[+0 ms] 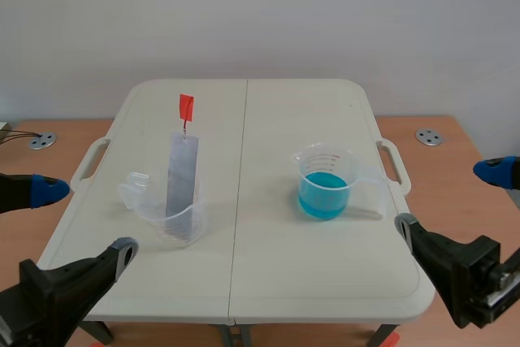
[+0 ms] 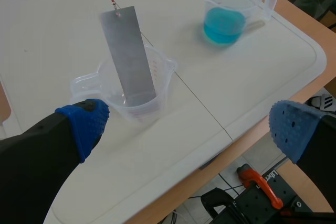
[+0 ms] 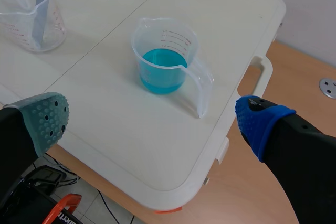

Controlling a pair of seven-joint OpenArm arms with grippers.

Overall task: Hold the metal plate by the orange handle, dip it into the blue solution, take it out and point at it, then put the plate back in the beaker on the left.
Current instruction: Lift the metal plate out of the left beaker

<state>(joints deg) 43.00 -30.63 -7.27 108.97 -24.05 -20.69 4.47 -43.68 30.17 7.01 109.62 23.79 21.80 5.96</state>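
Stands in the clear beaker (image 1: 166, 219), centre left of frame: metal plate (image 1: 182, 176), long axis nearly upright, orange handle (image 1: 186, 108) topmost. Lies to the upper right of the nearer left end effector (image 1: 85, 221), fingers wide apart; right end effector (image 1: 447, 197) likewise apart.

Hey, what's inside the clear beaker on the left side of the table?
A grey metal plate stands tilted in the beaker, its orange handle well above the rim. No liquid shows; the floor behind the plate is hidden.

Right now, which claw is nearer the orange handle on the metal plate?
Left. The left claw is open at the left edge of the table, just short of the beaker under the orange handle. The right claw is open off its right edge.
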